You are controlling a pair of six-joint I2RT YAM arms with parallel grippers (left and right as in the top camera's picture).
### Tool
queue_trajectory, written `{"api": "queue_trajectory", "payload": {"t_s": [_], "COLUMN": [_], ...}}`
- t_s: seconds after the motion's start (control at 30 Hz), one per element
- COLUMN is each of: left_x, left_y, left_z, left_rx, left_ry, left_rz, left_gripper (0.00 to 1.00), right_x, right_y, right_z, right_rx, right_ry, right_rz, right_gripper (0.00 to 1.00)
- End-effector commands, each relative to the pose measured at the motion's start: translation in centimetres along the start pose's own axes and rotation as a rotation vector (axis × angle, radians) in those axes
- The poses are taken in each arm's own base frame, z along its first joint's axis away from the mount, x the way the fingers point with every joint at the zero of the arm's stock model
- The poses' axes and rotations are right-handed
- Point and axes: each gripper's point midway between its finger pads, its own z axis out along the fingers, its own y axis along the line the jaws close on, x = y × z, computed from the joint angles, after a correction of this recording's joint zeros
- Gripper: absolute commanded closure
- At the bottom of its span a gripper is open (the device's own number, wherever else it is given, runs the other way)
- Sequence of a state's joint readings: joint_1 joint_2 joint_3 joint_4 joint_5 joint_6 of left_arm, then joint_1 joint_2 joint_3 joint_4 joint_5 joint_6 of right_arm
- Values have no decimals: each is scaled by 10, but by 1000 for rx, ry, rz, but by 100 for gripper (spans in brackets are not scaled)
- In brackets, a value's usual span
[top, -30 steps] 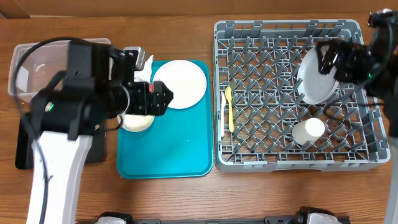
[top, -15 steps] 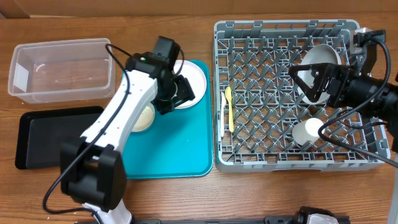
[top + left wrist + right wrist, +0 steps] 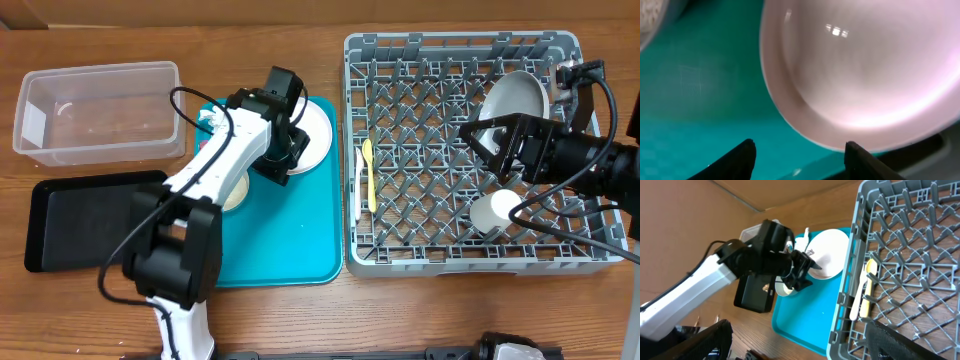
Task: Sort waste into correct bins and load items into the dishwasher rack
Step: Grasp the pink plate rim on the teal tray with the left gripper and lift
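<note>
Overhead: dishwasher rack (image 3: 460, 262), right half of frame, holding grey plate (image 3: 520, 95), white cup (image 3: 497, 210), yellow spoon (image 3: 367, 165). Teal tray (image 3: 280, 240), centre-left, bearing white plate (image 3: 316, 135) at its upper edge. Left gripper (image 3: 801, 152): fingers apart at that plate's rim, unclamped. Right gripper (image 3: 482, 148): released, empty, over rack.

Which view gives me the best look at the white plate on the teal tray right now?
Right wrist: it shows nearly the whole plate, with the left claw at its edge. Overhead, the claw hides its left part. Left wrist shows only a blurry close-up of its rim.
</note>
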State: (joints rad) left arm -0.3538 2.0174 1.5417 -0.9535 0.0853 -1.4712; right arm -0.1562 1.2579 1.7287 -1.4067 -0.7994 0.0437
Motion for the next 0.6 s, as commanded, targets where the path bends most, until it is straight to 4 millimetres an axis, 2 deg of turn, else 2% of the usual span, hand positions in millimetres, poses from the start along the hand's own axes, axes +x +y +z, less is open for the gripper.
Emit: {"api": "queue_trajectory", "payload": {"t_s": [0.0,0.17,0.2,0.23,0.43,0.57], "left_x": [-3,-11,-12,-13,-14,-13], "left_y": [11,20,19,19,21,27], "left_z": [23,37,38,39,39,38], "left_rx": [-69,-116,-113,-112,-121,-145], "left_ry": [-15,-36,-36,-41,-55,-51], "left_rz": [-114,-137,-139,-139,-135,-110], "left_gripper": [41,47,52,62,96,96], "right_x": [0,3,3,3,3,3], "right_y": [1,1,1,1,1,1], "right_z": [-2,-2,-2,-2,-2,-2], "right_rx": [5,7,7,7,6,6], "right_ry": [-4,7,8,10,9,8], "right_rz": [-26,-17,-20,-33,-40,-41], "right_gripper": [11,11,11,11,11,11]}}
